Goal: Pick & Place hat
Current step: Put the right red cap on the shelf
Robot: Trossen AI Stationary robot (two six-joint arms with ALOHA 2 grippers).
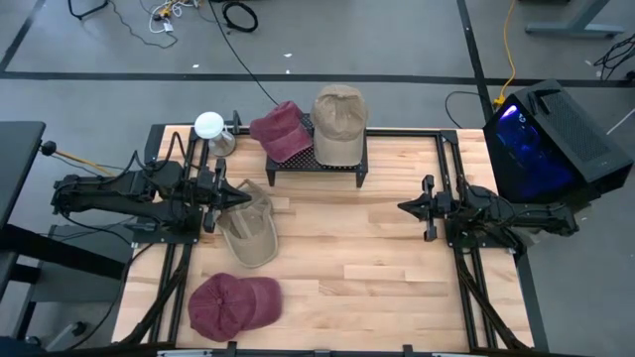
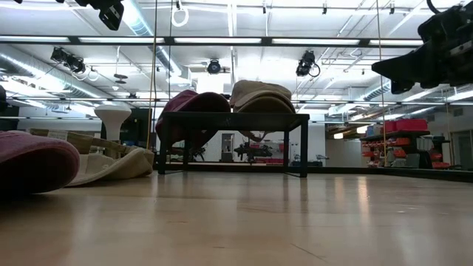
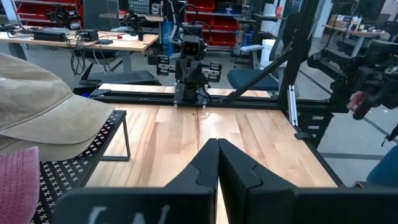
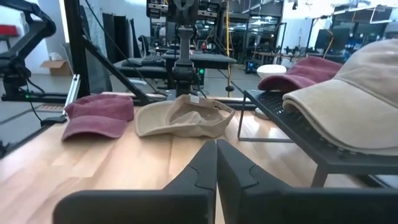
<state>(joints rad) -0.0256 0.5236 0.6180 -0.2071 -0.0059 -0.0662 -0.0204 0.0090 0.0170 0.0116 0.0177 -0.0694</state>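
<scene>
Maroon cap [image 1: 234, 303] at table's [image 1: 377, 268] front edge, no readable writing, left claw [image 1: 245, 194] and right claw [image 1: 402, 206] closed, empty.

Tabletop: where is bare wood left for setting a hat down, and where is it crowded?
Free: the wood between the black rack, the right gripper and the front edge. Crowded: the left side, with the tan hat, maroon hat and left gripper.

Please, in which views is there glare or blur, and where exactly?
Low view: the bright ceiling lights glare, and the near maroon cap is soft, out of focus. High view: even light, only the computer case glows blue. Wrist views: the near black rack blurs slightly.
</scene>
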